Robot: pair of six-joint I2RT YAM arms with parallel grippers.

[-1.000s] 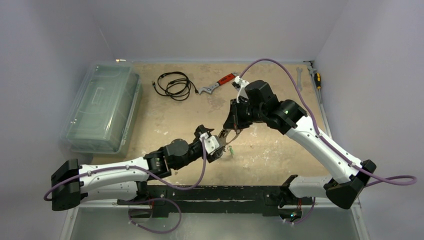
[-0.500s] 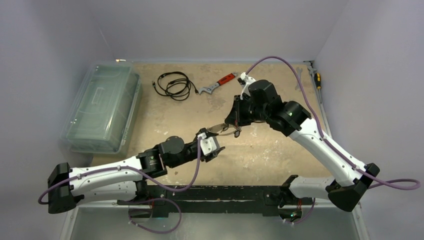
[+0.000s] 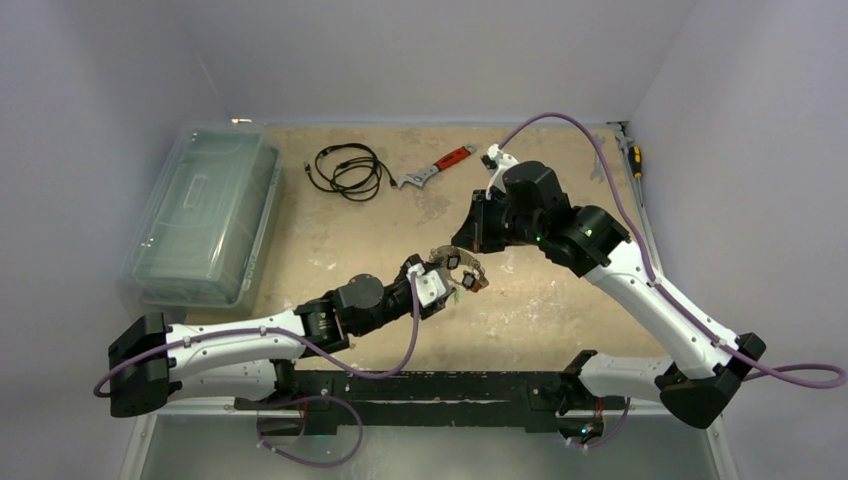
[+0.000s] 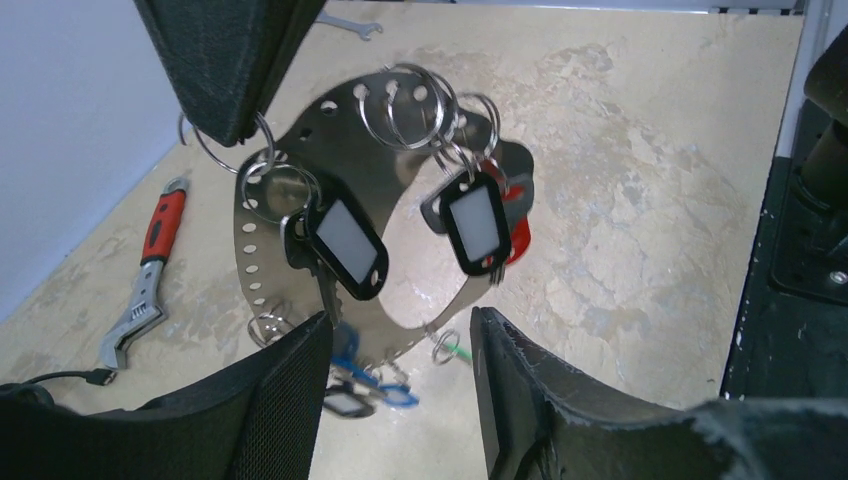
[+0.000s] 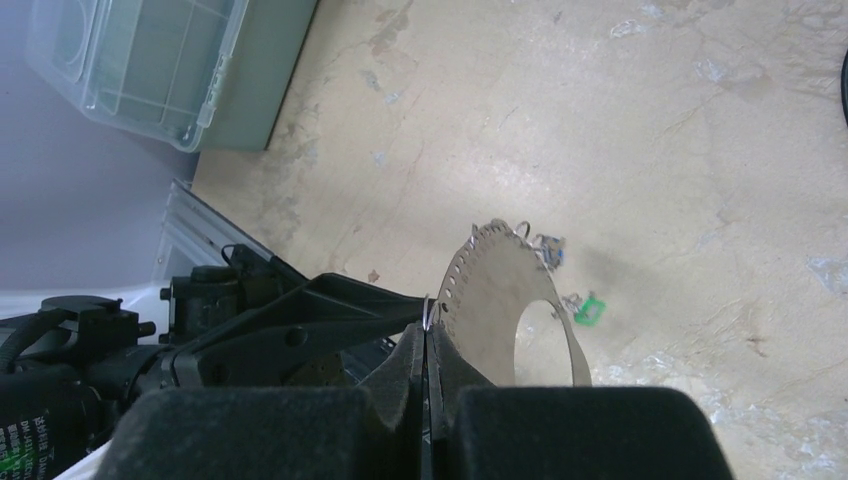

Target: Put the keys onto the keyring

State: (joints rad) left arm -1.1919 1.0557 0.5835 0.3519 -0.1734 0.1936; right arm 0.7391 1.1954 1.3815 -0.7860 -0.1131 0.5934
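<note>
Left wrist view: right fingers (image 4: 225,60) pinch the keyring (image 4: 300,135) above the desk's (image 4: 620,150) middle; keys (image 4: 345,245) with blank white tags dangle; left fingers (image 4: 290,400) flank its lower edge, parted.

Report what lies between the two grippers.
The keyring, hung with tagged keys: the right gripper pinches its edge, and its lower arc sits between the left gripper's fingers. Left wrist view shows it best.
</note>
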